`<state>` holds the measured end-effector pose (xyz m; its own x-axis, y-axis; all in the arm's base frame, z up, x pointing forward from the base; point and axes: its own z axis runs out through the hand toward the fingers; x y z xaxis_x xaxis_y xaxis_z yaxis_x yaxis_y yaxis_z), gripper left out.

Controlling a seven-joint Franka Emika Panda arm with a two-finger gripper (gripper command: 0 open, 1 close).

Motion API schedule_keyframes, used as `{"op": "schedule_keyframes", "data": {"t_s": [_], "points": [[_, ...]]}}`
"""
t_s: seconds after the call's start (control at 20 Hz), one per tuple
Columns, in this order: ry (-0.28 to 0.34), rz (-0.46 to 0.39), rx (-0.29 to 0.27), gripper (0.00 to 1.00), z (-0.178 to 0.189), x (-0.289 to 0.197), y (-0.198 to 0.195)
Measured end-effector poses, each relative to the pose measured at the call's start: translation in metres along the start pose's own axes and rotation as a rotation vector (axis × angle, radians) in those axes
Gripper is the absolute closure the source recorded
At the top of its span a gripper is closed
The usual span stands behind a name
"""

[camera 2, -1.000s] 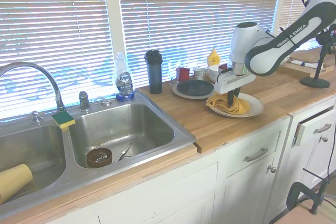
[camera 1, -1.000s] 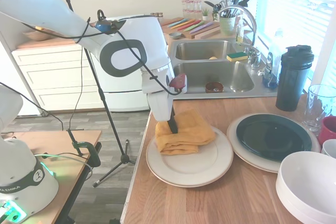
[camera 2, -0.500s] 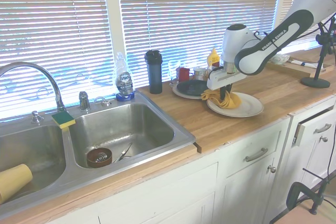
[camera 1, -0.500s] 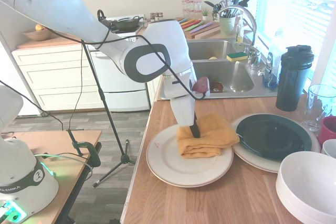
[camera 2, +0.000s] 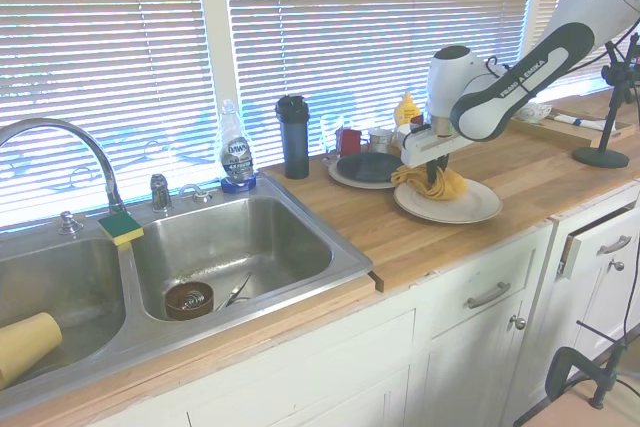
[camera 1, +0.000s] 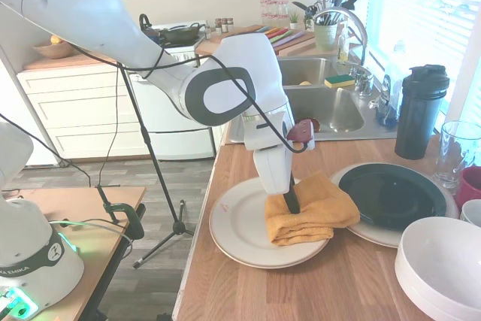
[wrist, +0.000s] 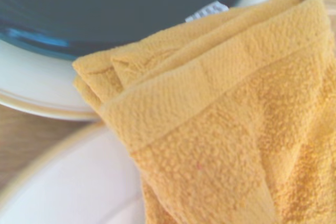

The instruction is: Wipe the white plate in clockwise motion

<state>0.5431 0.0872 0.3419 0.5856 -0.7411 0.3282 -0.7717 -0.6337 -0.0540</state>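
The white plate (camera 1: 237, 223) (camera 2: 470, 209) (wrist: 63, 192) lies on the wooden counter near its front edge. A folded yellow towel (camera 1: 312, 212) (camera 2: 440, 183) (wrist: 226, 129) rests on the plate's right side, overhanging toward the neighbouring plate. My gripper (camera 1: 291, 202) (camera 2: 433, 185) points down at a tilt and is shut on the towel, pressing it onto the plate. The fingertips are sunk in the folds.
A cream plate with a black plate on top (camera 1: 391, 197) (wrist: 105, 9) sits just right of the towel. White bowls (camera 1: 443, 264), a glass (camera 1: 455, 152), a black bottle (camera 1: 419, 110) and the sink (camera 1: 301, 103) lie around. The counter edge (camera 1: 199, 231) is left of the plate.
The gripper has dragged the towel from the plate's far left rim across to its right side, nearer the black plate and farther from the counter's front edge.
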Motion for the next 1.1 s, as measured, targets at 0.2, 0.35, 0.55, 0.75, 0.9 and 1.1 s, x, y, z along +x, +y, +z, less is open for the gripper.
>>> {"op": "schedule_keyframes", "data": {"t_s": [0.2,0.35,0.55,0.75,0.9,1.1], "points": [[-0.004,0.003,-0.038,1.0,-0.003,-0.003,0.014],[-0.007,0.0,-0.058,1.0,-0.008,-0.009,0.028],[-0.012,-0.021,-0.087,1.0,-0.02,-0.025,0.045],[-0.039,-0.047,-0.089,1.0,-0.036,-0.048,0.053],[-0.064,-0.065,-0.082,1.0,-0.044,-0.069,0.051],[-0.081,-0.088,-0.068,1.0,-0.049,-0.09,0.041]]}}
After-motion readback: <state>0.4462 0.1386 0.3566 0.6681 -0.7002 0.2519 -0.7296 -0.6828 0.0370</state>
